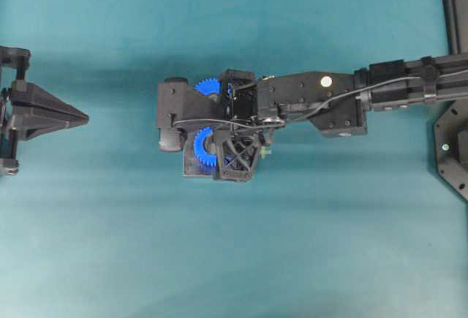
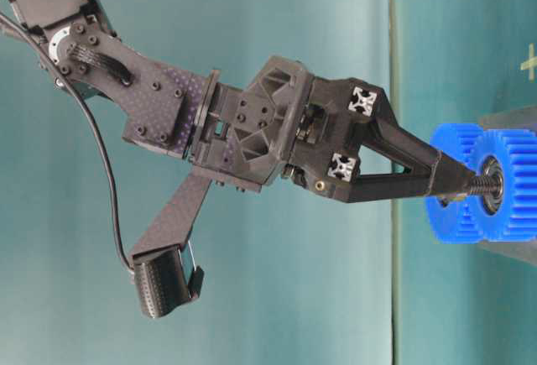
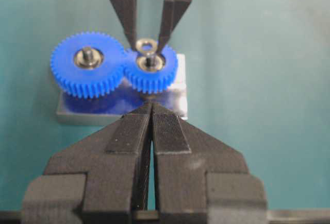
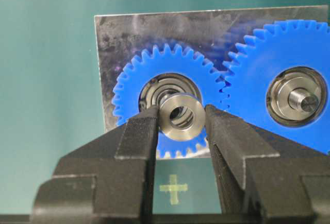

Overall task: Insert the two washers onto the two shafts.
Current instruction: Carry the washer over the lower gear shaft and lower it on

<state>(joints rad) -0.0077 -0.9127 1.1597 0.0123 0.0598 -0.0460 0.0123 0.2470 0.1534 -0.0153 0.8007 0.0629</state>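
Fingers of the right gripper pinch a silver washer by its rim, partly closed around it. The washer hangs just over the threaded shaft at the centre of the smaller blue gear, not yet seated on it. A larger blue gear meshes beside the smaller one, both on a metal base plate. The right arm reaches across the teal table, its wrist angled down toward the shaft. Well away from the shaft, facing it, the left gripper has its pads pressed together, holding nothing.
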